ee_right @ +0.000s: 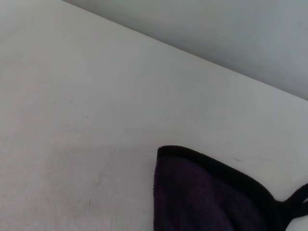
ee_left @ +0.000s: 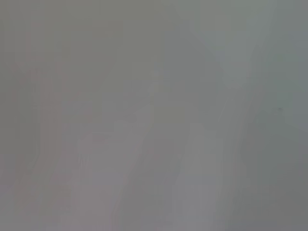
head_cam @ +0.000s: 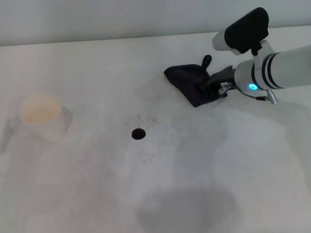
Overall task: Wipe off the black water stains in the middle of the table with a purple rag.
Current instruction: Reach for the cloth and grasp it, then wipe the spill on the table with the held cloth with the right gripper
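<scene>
The right claw (head_cam: 210, 85) grips the purple rag (head_cam: 188, 83) on the table (head_cam: 87, 189), well apart from the black water stains (head_cam: 138, 134); the left claw is unseen.

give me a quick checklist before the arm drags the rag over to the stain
1. Right pincer on the rag: ok, its fingers meet the cloth's right edge.
2. Grip firm: cannot tell, the fingers are dark against the cloth.
3. Stain uncovered, left of and nearer than the rag: ok.
4. Table between rag and stain bare: ok.
5. Cup off the path: ok, far left.
6. Left arm out of the way: ok, not seen in the head view.
</scene>
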Controlling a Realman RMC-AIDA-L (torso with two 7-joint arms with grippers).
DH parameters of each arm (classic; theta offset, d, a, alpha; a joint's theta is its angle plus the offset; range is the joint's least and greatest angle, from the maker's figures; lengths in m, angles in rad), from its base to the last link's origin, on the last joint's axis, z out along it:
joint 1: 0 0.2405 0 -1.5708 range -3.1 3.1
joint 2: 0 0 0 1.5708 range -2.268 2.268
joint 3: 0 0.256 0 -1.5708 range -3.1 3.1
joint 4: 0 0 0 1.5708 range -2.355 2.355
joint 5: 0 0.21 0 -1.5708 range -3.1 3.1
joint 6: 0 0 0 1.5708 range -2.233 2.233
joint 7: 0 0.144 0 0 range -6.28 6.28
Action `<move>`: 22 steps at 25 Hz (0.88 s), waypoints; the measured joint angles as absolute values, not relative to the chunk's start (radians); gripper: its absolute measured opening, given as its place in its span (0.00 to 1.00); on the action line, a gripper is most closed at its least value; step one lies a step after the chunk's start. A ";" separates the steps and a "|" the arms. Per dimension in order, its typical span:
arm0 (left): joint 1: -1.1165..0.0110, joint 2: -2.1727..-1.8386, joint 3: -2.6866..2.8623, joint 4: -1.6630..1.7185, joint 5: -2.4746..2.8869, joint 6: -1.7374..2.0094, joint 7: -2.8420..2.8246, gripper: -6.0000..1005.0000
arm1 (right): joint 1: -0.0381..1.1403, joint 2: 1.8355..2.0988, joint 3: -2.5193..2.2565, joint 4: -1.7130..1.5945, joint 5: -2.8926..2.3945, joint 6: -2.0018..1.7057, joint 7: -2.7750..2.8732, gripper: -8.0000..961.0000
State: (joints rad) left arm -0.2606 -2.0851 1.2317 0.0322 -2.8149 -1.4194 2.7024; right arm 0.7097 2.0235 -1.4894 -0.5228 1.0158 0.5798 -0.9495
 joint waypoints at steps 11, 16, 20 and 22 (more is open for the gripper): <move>-0.258 -2.085 1.232 0.032 -2.815 -1.438 2.702 0.88 | 0.700 2.022 -1.515 -0.546 1.018 0.621 -0.958 0.10; -0.253 -2.085 1.232 0.032 -2.815 -1.464 2.701 0.88 | 0.669 2.024 -1.519 -0.638 1.018 0.760 -0.981 0.10; -0.252 -2.086 1.232 0.032 -2.815 -1.469 2.700 0.88 | 0.633 2.027 -1.522 -0.706 1.066 0.864 -1.052 0.10; -0.252 -2.087 1.232 0.032 -2.815 -1.469 2.700 0.88 | 0.631 2.027 -1.523 -0.710 1.107 0.906 -1.097 0.09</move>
